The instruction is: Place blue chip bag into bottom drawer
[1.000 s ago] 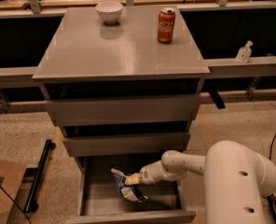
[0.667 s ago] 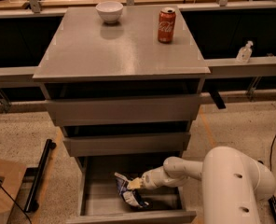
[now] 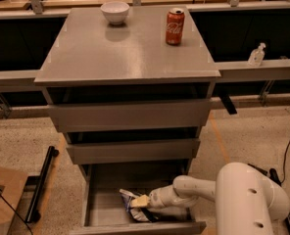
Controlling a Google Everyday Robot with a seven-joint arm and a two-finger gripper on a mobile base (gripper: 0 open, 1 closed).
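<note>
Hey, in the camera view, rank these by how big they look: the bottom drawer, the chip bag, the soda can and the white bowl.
1. bottom drawer
2. blue chip bag, partly covered by the claw inside the drawer
3. red soda can and white bowl: they look about alike, so unranked

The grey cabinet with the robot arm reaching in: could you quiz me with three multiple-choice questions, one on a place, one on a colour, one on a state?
1. Where is the blue chip bag?
A) on the floor
B) in the bottom drawer
C) in the top drawer

2. What colour is the bowl?
A) white
B) black
C) green

3. How is the soda can?
A) lying on its side
B) crushed flat
C) standing upright

Answers:
1 B: it lies in the pulled-out drawer, with the gripper at it.
2 A: its rim and wall are white.
3 C: it stands upright on the cabinet top.
</note>
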